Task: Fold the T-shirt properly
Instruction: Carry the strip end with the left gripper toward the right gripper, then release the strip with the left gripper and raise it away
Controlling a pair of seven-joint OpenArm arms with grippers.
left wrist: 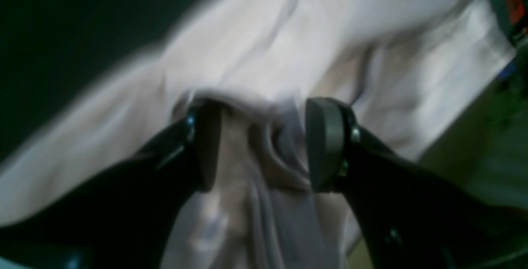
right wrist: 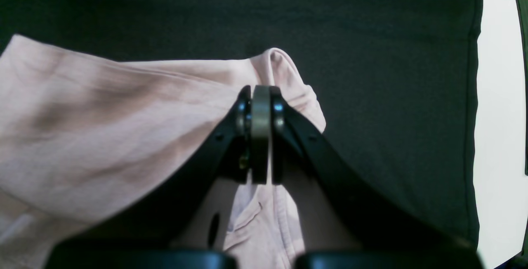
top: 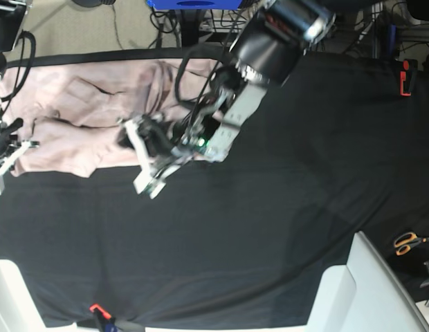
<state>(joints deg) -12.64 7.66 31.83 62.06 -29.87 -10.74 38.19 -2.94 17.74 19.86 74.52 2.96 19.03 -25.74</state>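
left gripper [left wrist: 262, 145] stands with its jaws spread apart, the two dark pads on either side of a bunched ridge of the shirt [left wrist: 313, 34]; cloth sits between the pads but neither pad is pressed into it, so it reads as released, not grasping. right gripper [right wrist: 260, 133] is clenched, pads together, on a fold at the shirt's edge, with the pink cloth spreading away to the left of the right wrist frame and a small lobe poking up above the fingertips.

in the base view the shirt [top: 83, 104] lies crumpled along the upper left of the frame on the black cloth [top: 270, 228], its long axis running roughly left to right. the right gripper sits at the far left edge of that frame, at the shirt's left end; the left gripper [top: 149, 155] is over the shirt's middle, near its lower edge. so the shirt stretches from the right gripper to well past the left one, and the free body of it lies above and to both sides of the left gripper. my judgement: the coming move turns on the left gripper closing on the ridge directly between its pads, since it is the arm already over that part.

the left wrist view is smeared by blur, so which part of the shirt lies between the pads cannot be told. the neckline and sleeves are hard to pick out in any view. the left arm's body covers part of the shirt's right end in the base view, and the right gripper there is cut by the frame edge.
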